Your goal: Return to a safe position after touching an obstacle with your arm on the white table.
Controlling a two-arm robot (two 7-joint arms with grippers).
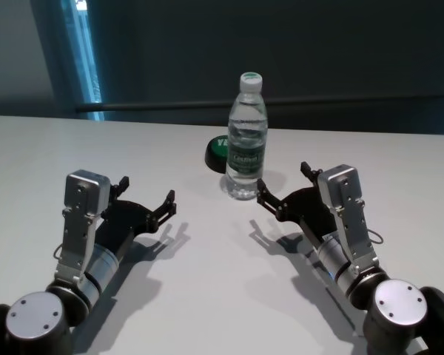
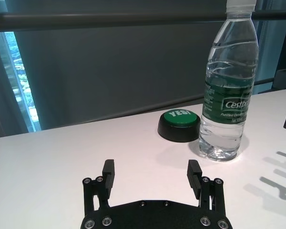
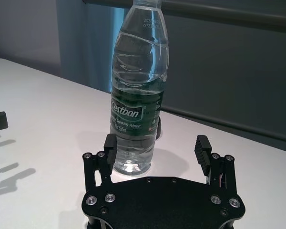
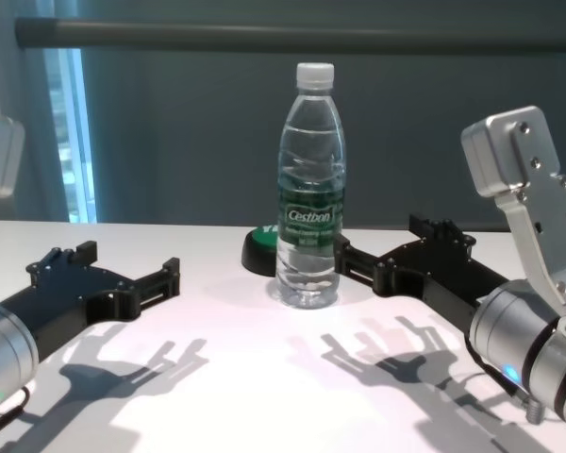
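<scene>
- The bottle [image 1: 246, 137] stands upright on the table [image 1: 207, 296], toward its far edge and about midway between the left and right sides, white cap on and part full of water.
- A dark green "Cestbon" label band wraps its middle.
- Just behind the bottle, on its left, sits a low black disc [image 1: 215, 154] with a green top; in the left wrist view the top reads "YES!".
- The right gripper [image 1: 283, 188] hovers low over the table, just right of the bottle's base, its 2 fingers spread wide with nothing between them.
- Its left fingertip [image 4: 343, 253] lies right beside the bottle's lower part; whether they touch cannot be told.
- In the right wrist view that finger overlaps the bottle's base, while the other finger stands apart over bare table.
- The left gripper [image 1: 146, 194] hovers low over the table to the left of the bottle and nearer the robot, well apart from it.
- Its 2 fingers are also spread wide and hold nothing.
- Both forearms reach forward from the near edge, angling inward toward the bottle.
</scene>
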